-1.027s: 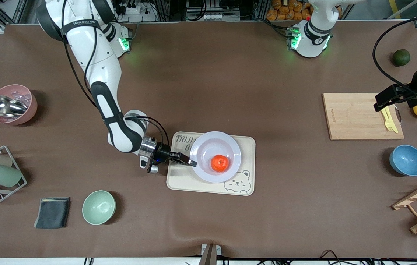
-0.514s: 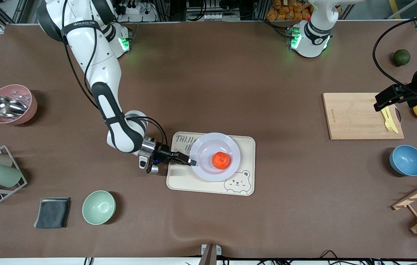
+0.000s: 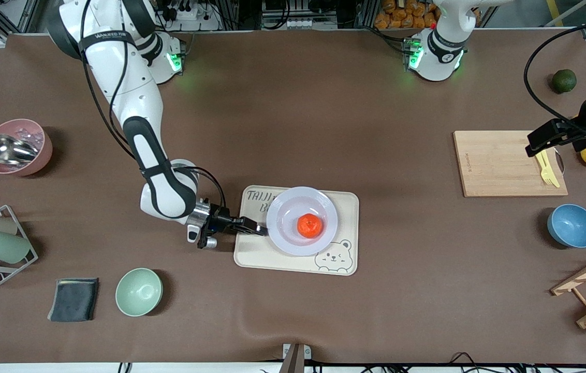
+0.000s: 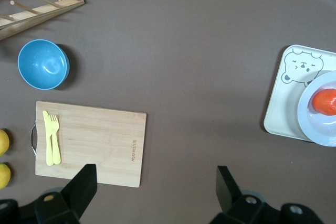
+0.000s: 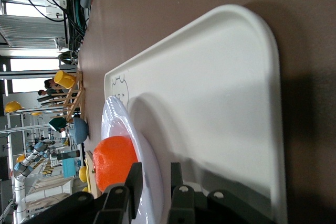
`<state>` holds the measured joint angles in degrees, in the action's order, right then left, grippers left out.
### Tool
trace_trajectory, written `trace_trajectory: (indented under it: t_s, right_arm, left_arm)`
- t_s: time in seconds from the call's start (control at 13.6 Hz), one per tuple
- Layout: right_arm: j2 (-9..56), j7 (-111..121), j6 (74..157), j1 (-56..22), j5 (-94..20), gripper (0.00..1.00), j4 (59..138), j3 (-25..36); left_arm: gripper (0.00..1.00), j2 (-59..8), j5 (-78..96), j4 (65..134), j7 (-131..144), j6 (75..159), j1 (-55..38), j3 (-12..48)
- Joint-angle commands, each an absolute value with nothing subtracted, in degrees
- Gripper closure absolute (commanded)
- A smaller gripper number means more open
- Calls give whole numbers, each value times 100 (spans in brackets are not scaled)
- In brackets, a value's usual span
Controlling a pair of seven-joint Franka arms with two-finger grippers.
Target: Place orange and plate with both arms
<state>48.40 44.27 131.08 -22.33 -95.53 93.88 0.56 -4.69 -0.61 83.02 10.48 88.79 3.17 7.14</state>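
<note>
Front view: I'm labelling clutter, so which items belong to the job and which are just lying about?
In the job:
orange on plate
bear tray under the plate
right gripper at the plate's rim
left gripper, open over the table

Lying about:
cutting board
blue bowl
green bowl

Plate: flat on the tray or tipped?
Flat: the plate rests on the tray, orange centered; right hand at its rim.

1. The right arm's black tool (image 5: pixel 153 188) has one finger on each side of the glossy pale round plate's (image 5: pixel 140 145) rim.
2. A small reddish-orange orange (image 5: pixel 114 160) sits on it.
3. The plate rests on a cream rectangular tray (image 5: pixel 210 93).
</note>
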Motion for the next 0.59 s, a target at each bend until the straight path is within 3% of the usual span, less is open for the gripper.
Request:
trace_trajectory:
  t_s: [0.0, 0.07, 0.29, 0.44, 0.51]
  right_arm:
    - [4711, 3754, 13043, -2040, -8931, 68, 9308, 9]
    - [4694, 3701, 13043, -2039, -8895, 59, 9299, 17]
    - [4606, 3202, 12921, -1987, -8571, 59, 9211, 26]
    - [4544, 2657, 12404, -1733, -7940, 55, 9054, 35]
    - [4544, 2454, 12079, -1531, -7493, 59, 8896, 35]
  left_arm:
    - [0, -431, 35, 8323, 914, 8895, 360, 712]
    - [0, -431, 35, 8332, 914, 8895, 360, 712]
    - [0, -431, 26, 8323, 914, 8895, 360, 712]
    - [0, -422, 26, 8314, 914, 8895, 360, 712]
    - [0, -422, 26, 8314, 914, 8895, 360, 712]
